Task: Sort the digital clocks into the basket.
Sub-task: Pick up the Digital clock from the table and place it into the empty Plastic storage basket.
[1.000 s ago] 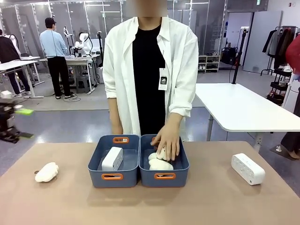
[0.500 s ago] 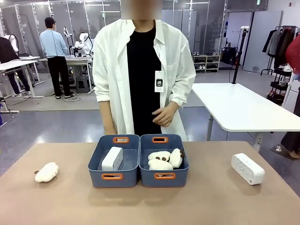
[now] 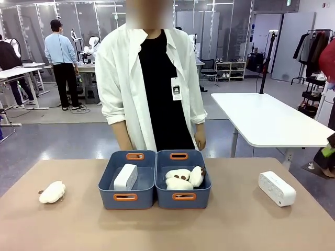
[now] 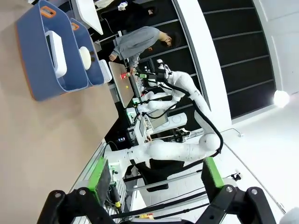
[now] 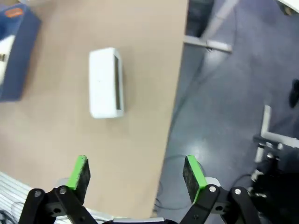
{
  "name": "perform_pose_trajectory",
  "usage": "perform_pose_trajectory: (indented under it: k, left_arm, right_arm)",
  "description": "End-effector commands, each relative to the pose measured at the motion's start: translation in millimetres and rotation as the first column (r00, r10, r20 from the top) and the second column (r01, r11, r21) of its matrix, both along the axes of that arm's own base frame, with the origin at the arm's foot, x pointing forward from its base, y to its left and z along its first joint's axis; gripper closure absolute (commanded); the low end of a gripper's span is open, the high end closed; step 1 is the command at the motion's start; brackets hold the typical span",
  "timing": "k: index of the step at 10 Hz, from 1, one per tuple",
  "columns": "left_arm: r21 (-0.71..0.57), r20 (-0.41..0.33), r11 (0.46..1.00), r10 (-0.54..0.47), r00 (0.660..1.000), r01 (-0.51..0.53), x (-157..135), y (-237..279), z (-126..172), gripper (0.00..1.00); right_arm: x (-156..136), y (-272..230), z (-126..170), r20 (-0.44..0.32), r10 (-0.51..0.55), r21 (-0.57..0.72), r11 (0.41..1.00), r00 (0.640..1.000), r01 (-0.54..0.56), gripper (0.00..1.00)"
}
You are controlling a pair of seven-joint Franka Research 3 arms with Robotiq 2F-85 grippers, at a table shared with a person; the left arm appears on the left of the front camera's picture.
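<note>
One digital clock [image 3: 125,177] stands on edge inside the left basket [image 3: 107,183]. The second digital clock [image 3: 277,188] lies on the bench [image 3: 235,225], well to the right of both bins. Plush toys [image 3: 183,178] occupy the right basket [image 3: 205,184]. The left jaws and the right jaws stand apart, holding nothing.
</note>
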State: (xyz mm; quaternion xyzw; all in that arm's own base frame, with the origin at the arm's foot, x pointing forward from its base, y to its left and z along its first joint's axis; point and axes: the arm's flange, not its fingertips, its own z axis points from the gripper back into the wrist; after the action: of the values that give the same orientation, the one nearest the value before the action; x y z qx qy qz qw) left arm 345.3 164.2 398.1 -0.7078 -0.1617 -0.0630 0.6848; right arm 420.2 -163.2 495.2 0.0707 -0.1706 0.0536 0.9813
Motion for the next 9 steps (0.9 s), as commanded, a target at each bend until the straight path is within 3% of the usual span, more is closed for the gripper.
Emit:
perform_pose_trajectory:
  k: [1, 2, 3, 5, 6, 7, 8, 9]
  left_arm:
    - [0.01, 0.005, 1.0, -0.006, 1.0, 0.006, 10, 2, 2, 0.0]
    - [0.01, 0.005, 1.0, -0.006, 1.0, 0.006, 10, 2, 2, 0.0]
    - [0.01, 0.005, 1.0, -0.006, 1.0, 0.006, 10, 2, 2, 0.0]
    - [0.01, 0.005, 1.0, -0.006, 1.0, 0.006, 10, 2, 2, 0.0]
    - [0.01, 0.005, 1.0, -0.006, 1.0, 0.006, 10, 2, 2, 0.0]
    - [0.01, 0.005, 1.0, -0.006, 1.0, 0.006, 10, 2, 2, 0.0]
    - [0.01, 0.005, 1.0, -0.006, 1.0, 0.006, 10, 2, 2, 0.0]
    - [0.01, 0.005, 1.0, -0.006, 1.0, 0.006, 10, 2, 2, 0.0]
  right_arm:
    - [38, 14, -21, -0.123, 0.067, -0.076, 0.994, 0.99, -0.077, 0.0]
    - [50, 32, -40, -0.144, 0.067, -0.132, 0.987, 0.987, -0.086, 0.0]
    - [76, 42, -49, -0.111, 0.038, -0.177, 0.983, 0.993, -0.057, 0.0]
    - [100, 68, -80, -0.157, 0.052, -0.195, 0.977, 0.986, -0.083, 0.0]
    - [107, 73, -92, -0.164, 0.053, -0.192, 0.978, 0.985, -0.084, 0.0]
    - [107, 75, -97, -0.108, 0.036, -0.2, 0.978, 0.994, -0.057, 0.0]
    - [97, 81, -96, -0.084, 0.064, -0.122, 0.99, 0.994, -0.074, 0.0]
    - [103, 76, -98, -0.148, 0.084, -0.17, 0.98, 0.985, -0.109, 0.0]
